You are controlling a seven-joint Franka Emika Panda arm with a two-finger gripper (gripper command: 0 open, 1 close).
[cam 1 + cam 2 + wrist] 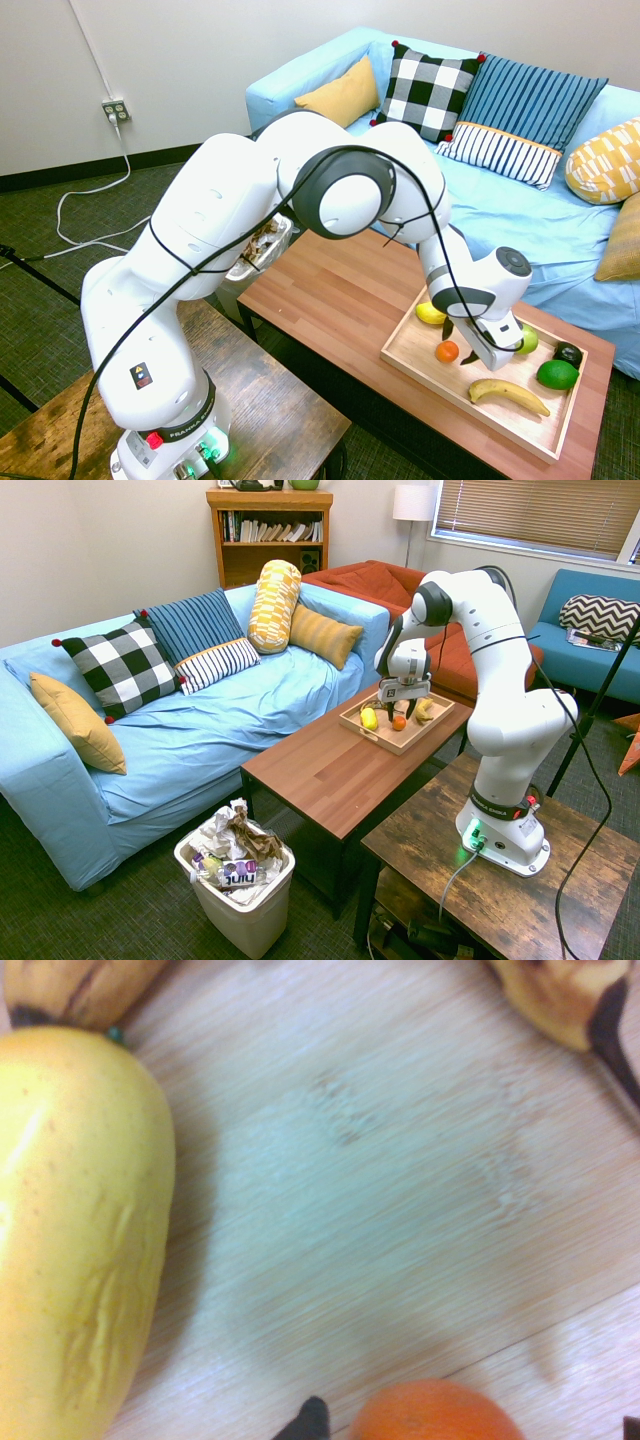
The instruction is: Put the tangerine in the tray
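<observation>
Blue sofa point(520, 190) runs behind everything, loaded with cushions: checked, striped, mustard, yellow patterned. White arm point(260, 230) arches over the reddish-brown tabletop point(340, 290) and reaches down above the tray point(560, 425), light wood, low rim, sitting at the far end of the tabletop nearest the sofa's patterned cushions. White bin point(240, 880) stuffed with crumpled paper stands on the carpet beside the tabletop's other end.

In the tray: banana point(508, 394) along the near side, green lime point(557, 374) just past it, green apple point(526, 340) partly hidden behind the wrist, a dark fruit point(568, 353) by the far rim, yellow lemon-like fruit point(430, 313) at the corner toward the arm.

Pincer point(458, 343) points straight down, fingers parted, nothing between them, tips a little above the tray floor. Tangerine point(447, 351) lies on the tray floor right below and beside the near finger, free of both, close to the yellow fruit and apart from the banana.

Wrist view: bare tray wood in the middle, yellow fruit point(80, 1240) filling one side, tangerine top point(435, 1412) at the bottom edge, banana ends point(555, 995) in the corners.
</observation>
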